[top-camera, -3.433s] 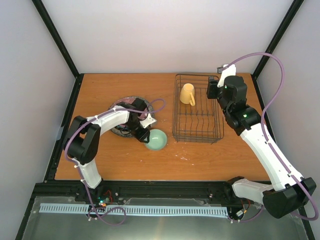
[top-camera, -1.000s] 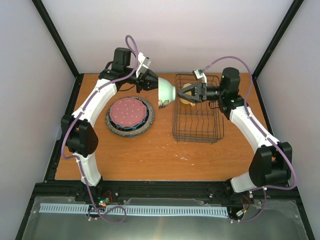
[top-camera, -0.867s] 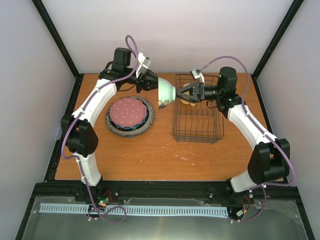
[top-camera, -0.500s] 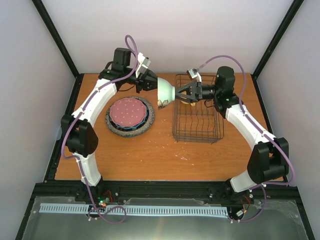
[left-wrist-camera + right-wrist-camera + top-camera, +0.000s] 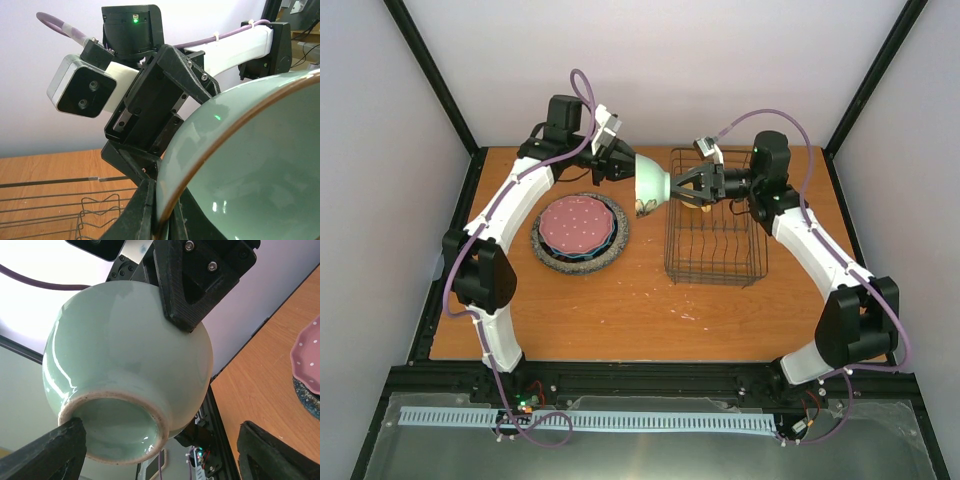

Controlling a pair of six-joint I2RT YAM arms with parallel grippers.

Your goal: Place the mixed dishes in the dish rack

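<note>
Pinches the small mint-green bowl [image 5: 653, 186] by its rim with the left gripper [image 5: 632, 170], jaws closed down to the thickness of the wall, one finger [image 5: 142, 212] outside the rim and the other inside. Holds it up off the table [image 5: 650, 300], tipped on its side, mouth turned back toward the left wrist, foot pointing away from those fingers.

Spreads the right gripper [image 5: 684, 187] wide, with nothing in its grasp, just beyond the bowl's foot. Seen from the right wrist: bowl straight ahead and close, its unglazed foot ring between the two dark fingertips [image 5: 55, 450], one to either side. Touching or not: impossible to tell.

Directly below the right gripper: the dish rack [image 5: 715, 245], with the yellow handled mug [image 5: 698, 204] inside at its far end, mostly hidden under the spread fingers.

Below the left gripper and nearer the arm bases: the pink dotted plate [image 5: 578, 222], face up on top of a stack of plates [image 5: 560, 265], well apart from both grippers.
</note>
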